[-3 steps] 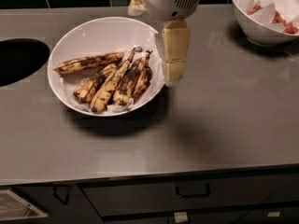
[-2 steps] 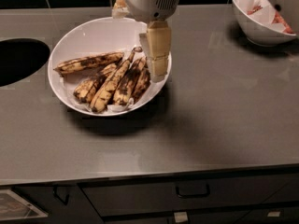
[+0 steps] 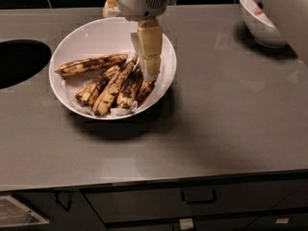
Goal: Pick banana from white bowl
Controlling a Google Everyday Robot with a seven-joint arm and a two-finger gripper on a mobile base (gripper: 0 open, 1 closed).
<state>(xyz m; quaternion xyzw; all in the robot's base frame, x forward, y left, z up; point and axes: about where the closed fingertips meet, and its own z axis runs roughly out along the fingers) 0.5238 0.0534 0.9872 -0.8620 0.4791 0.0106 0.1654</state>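
Observation:
The wide white bowl (image 3: 72,42) sits on the grey counter at upper left and holds several overripe bananas. The banana (image 3: 113,87) is the longest one, lying diagonally in the middle of the bunch, yellow with black blotches. A slim banana (image 3: 90,64) lies across the bowl's left side. Shorter, darker bananas (image 3: 131,86) lie to the right of the long one. My gripper (image 3: 149,70) hangs down from the top of the view over the bowl's right half, its tip at the upper right ends of the bananas. It holds nothing that I can see.
A smaller white bowl (image 3: 260,25) stands at the back right, partly covered by a pale part of my arm (image 3: 288,13). A dark round opening (image 3: 19,61) is in the counter at the left. Drawers (image 3: 197,198) run below the counter's front edge.
My gripper has moved left from beside the bowl's right rim to over the bowl and down toward the bananas. The bananas have not moved.

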